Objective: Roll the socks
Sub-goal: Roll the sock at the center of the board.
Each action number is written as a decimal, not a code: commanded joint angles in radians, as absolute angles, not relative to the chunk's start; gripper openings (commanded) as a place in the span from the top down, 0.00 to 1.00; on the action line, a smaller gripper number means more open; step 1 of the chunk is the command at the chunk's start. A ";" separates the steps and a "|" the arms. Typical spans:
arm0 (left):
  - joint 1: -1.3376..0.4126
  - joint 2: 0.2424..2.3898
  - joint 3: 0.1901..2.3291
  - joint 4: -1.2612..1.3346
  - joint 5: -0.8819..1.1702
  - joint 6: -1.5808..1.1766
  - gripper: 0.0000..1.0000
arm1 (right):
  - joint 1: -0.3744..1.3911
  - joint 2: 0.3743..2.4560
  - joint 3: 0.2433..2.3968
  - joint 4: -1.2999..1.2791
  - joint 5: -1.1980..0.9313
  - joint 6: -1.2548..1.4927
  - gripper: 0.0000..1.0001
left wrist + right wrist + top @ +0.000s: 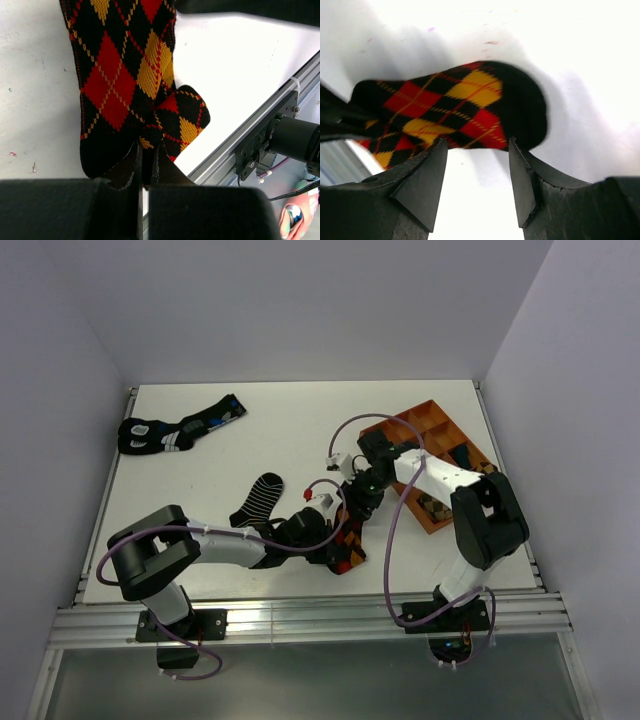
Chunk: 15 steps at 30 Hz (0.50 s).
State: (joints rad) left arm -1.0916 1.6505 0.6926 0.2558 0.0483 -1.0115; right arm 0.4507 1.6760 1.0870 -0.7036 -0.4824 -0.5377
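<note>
Nearest, at 5 o'clock on the table (300,410), the left gripper (147,156) has its jaws pinched tight on the folded end of the argyle sock (120,75). Just beyond, the right gripper (477,172) hovers over the sock's rounded end, jaws well apart and holding nothing. For a tight roll, let that pinch anchor while the right takes the full width and turns it evenly. Count: one argyle sock, one striped ankle sock (262,496) at 7, apparently two blue-marked socks (178,428) at 10, one orange tray (402,424) at 2.
</note>
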 commanded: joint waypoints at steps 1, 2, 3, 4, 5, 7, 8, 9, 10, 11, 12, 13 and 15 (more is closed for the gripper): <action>-1.115 1.667 0.670 0.080 0.054 -1.005 1.00 | 0.443 1.687 1.140 -0.627 -0.396 -0.465 0.40; -1.115 1.667 0.669 0.083 0.054 -1.005 1.00 | 0.442 1.698 1.147 -0.614 -0.387 -0.460 0.37; -1.117 1.667 0.664 0.087 0.054 -1.005 1.00 | 0.440 1.707 1.157 -0.615 -0.373 -0.462 0.36; -1.118 1.667 0.663 0.090 0.055 -1.006 1.00 | 0.440 1.718 1.181 -0.618 -0.361 -0.463 0.35; -1.120 1.667 0.663 0.091 0.054 -1.006 1.00 | 0.440 1.744 1.192 -0.633 -0.362 -0.463 0.35; -1.120 1.669 0.660 0.097 0.054 -1.008 1.00 | 0.436 1.767 1.204 -0.635 -0.353 -0.466 0.34; -1.121 1.669 0.660 0.098 0.055 -1.008 1.00 | 0.436 1.772 1.203 -0.631 -0.348 -0.466 0.34; -1.121 1.669 0.658 0.101 0.057 -1.008 1.00 | 0.437 1.775 1.198 -0.626 -0.347 -0.472 0.33; -1.123 1.670 0.658 0.103 0.057 -1.006 1.00 | 0.436 1.778 1.195 -0.623 -0.342 -0.474 0.32; -1.123 1.672 0.658 0.103 0.057 -1.006 1.00 | 0.436 1.790 1.196 -0.629 -0.345 -0.476 0.32; -1.121 1.674 0.658 0.103 0.057 -1.005 1.00 | 0.436 1.799 1.201 -0.638 -0.353 -0.486 0.32; -1.123 1.677 0.658 0.104 0.057 -1.003 1.00 | 0.436 1.815 1.207 -0.656 -0.356 -0.491 0.32; -1.123 1.680 0.664 0.101 0.057 -0.999 1.00 | 0.436 1.824 1.207 -0.663 -0.364 -0.502 0.32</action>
State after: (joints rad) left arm -1.1027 1.6489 0.6922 0.2527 0.0483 -1.0161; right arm 0.4431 1.8034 1.1728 -0.6460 -0.3630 -0.4870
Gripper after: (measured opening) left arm 0.059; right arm 0.678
